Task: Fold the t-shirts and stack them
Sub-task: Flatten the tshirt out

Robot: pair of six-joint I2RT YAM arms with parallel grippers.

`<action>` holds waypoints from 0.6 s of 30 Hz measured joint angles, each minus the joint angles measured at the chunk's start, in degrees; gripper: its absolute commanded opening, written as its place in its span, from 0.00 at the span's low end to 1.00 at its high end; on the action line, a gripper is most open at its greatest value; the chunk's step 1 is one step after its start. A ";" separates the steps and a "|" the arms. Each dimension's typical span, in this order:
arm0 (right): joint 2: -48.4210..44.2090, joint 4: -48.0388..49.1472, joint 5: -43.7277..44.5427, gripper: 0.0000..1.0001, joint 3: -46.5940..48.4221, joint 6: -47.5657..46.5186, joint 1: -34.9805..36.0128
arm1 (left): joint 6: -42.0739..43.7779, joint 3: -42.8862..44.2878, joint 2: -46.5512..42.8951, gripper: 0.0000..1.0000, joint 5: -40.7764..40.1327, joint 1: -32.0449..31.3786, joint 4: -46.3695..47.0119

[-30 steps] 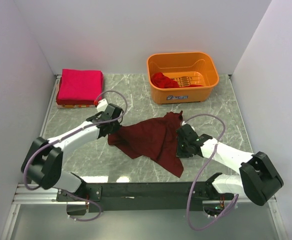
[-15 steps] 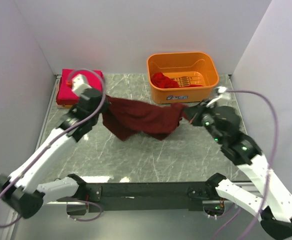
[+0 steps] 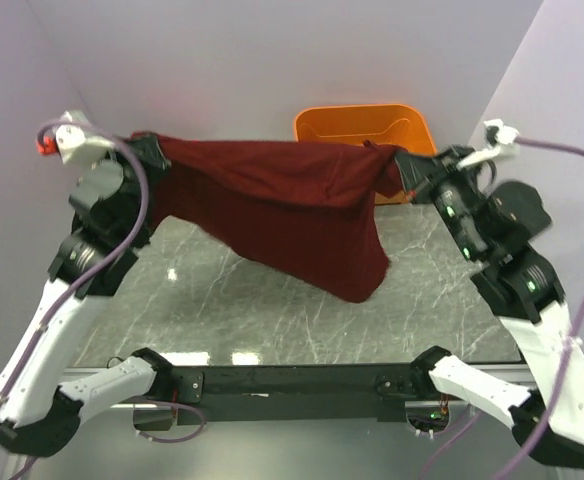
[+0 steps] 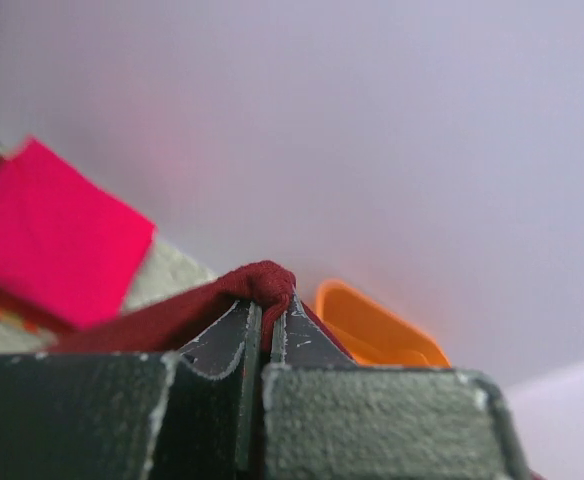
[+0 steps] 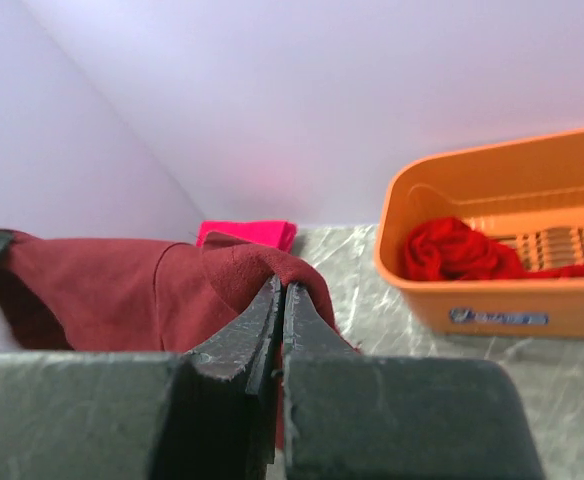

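Note:
The dark maroon t-shirt (image 3: 282, 205) hangs stretched in the air between both grippers, its lower edge drooping toward the table. My left gripper (image 3: 150, 148) is shut on its left top corner; the wrist view shows cloth (image 4: 262, 285) pinched between the jaws. My right gripper (image 3: 404, 163) is shut on the right top corner, cloth (image 5: 262, 265) folded over its tips. A folded bright pink-red t-shirt (image 5: 247, 234) lies at the far left of the table and also shows in the left wrist view (image 4: 52, 235). A brighter red t-shirt (image 5: 457, 250) lies crumpled in the basket.
The orange plastic basket (image 3: 357, 120) stands at the back right, half hidden behind the raised shirt; it also shows in the right wrist view (image 5: 492, 300). The grey marble table (image 3: 272, 310) lies below. White walls close in on both sides and behind.
Both arms have risen and spread apart, lifting the maroon shirt off the table and stretching it wide in the air. It now hides the folded pink-red shirt in the top view.

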 measured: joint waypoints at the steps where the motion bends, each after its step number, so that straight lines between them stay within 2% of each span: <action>1: 1.68 0.72 -0.48 0.00 0.79 -0.72 -0.52 | 1.09 1.51 1.51 0.01 0.11 0.98 0.35; 6: 11.21 3.23 -3.08 0.00 7.96 -3.56 -2.89 | 5.46 12.13 13.22 0.01 6.93 11.10 1.79; 8: 16.55 1.92 -4.39 0.00 14.16 -4.59 -4.13 | 7.50 19.63 19.71 0.01 10.16 14.43 0.35; 11: 23.41 0.20 -6.75 0.00 25.46 -5.60 -5.64 | 10.36 30.56 26.80 0.01 13.77 16.15 -1.11; 15: 26.62 -2.08 -9.94 0.00 36.50 -6.29 -6.34 | 13.68 36.70 27.10 0.01 16.39 16.28 -2.12; 18: 22.82 -1.97 -12.37 0.00 35.56 -5.92 -6.38 | 15.30 33.99 21.70 0.01 16.55 16.35 -0.94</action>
